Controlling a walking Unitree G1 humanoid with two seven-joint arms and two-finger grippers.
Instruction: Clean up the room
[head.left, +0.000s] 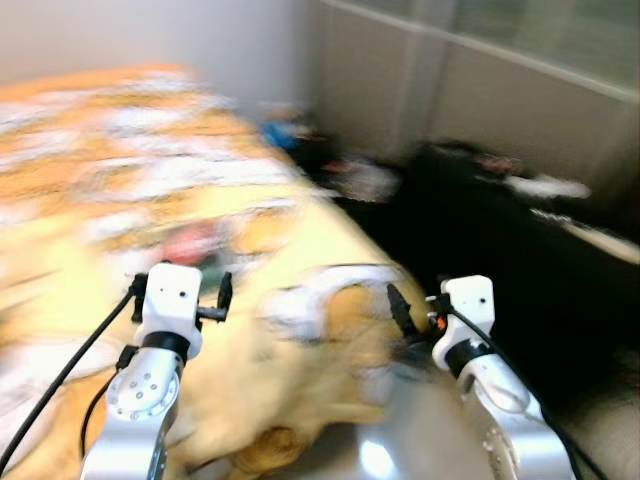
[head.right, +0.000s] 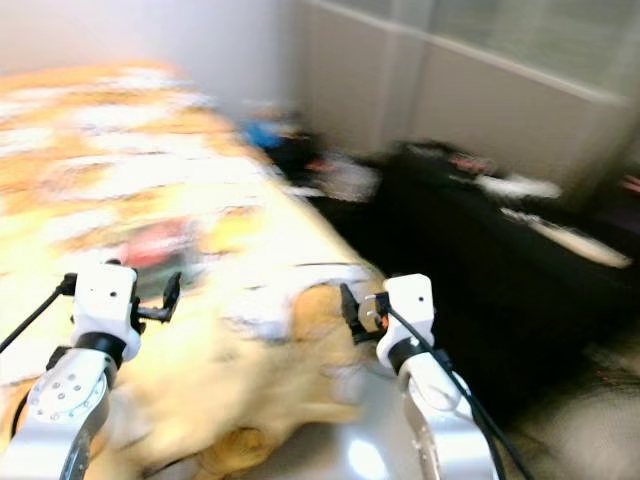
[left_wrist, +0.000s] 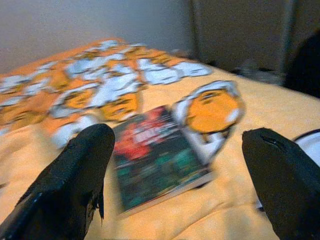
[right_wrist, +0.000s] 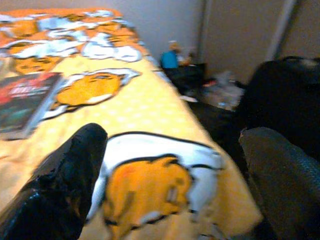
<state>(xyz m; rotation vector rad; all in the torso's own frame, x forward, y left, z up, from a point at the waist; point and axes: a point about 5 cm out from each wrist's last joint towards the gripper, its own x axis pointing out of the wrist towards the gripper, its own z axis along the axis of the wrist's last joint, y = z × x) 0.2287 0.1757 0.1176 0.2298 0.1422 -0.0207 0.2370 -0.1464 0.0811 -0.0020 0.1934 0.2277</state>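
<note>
Book (left_wrist: 157, 157) — a dark-covered paperback with red lettering, lying flat on the yellow cartoon-print bedspread (right_wrist: 150, 107), well in from the bed's foot edge and beside an orange-and-white printed figure. It appears to be the nearest thing out of place, but the step in hand is judged to be work on the bedspread's edge at the bed's foot.

Left gripper (left_wrist: 180, 180) — fingers spread wide, hovering above the bedspread with the book framed between them but untouched. To pick the book up well, the arm should come down square over the book's near edge and pinch cover and pages together, since a flat book on soft bedding offers little lip and may press into the cloth.

Right gripper (right_wrist: 172, 185) — also spread, empty, poised near the bed's right-hand corner over another printed figure.

The head views are smeared by motion; a steadier stance would likely help before any closing of the fingers.

Surroundings — beyond the bed's right edge, a dark black mass (head.left: 500, 250) and scattered floor clutter (right_wrist: 220, 90), including something blue (right_wrist: 170, 59) by the far wall, too blurred to name. None of it lies between the left gripper and the book.
</note>
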